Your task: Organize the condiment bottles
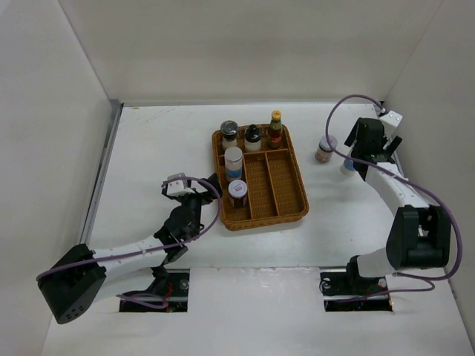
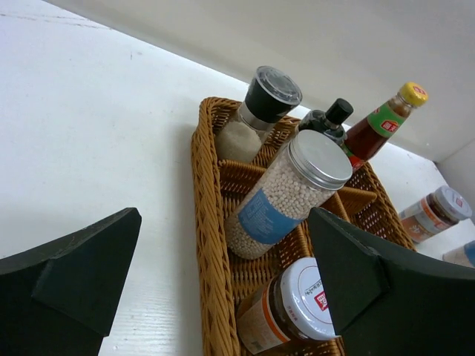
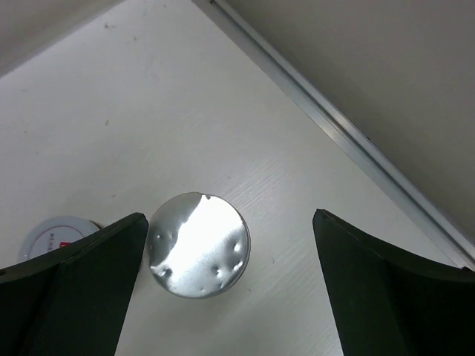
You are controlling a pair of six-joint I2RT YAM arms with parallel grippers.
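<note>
My right gripper (image 3: 228, 222) is spread wide, holding nothing, right over a silver-lidded jar (image 3: 199, 243) on the table (image 3: 148, 111). Left gripper (image 2: 224, 222) gapes empty too, facing the blue-label jar (image 2: 271, 208) standing in the wicker tray (image 2: 204, 245).

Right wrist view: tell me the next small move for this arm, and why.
Probably lower the right gripper straight down around the silver-lidded jar. Its jaws stand open with the lid between them, nearer one side, and the jar stands on the table outside the wicker tray.
</note>
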